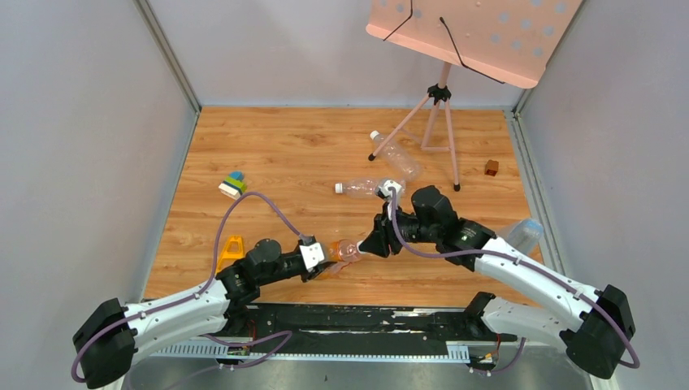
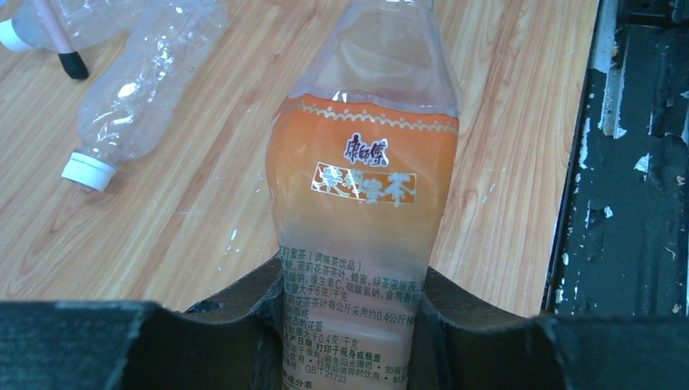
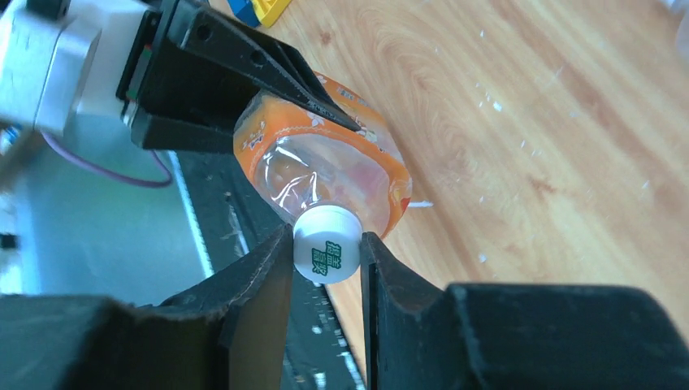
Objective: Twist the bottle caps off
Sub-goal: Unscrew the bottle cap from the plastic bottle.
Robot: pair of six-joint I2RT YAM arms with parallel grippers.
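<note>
Near the front edge of the surface, your left end effector grips the orange bottle tightly; right of it, your right end effector pinches its white cap. Hold the bottle steady and turn the cap straight around its axis.

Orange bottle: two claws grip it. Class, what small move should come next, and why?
Probably rotate the right claw to start unscrewing the cap. It is shut on that white cap, and the left claw clamps the bottle by its body, which should keep it from spinning along.
</note>
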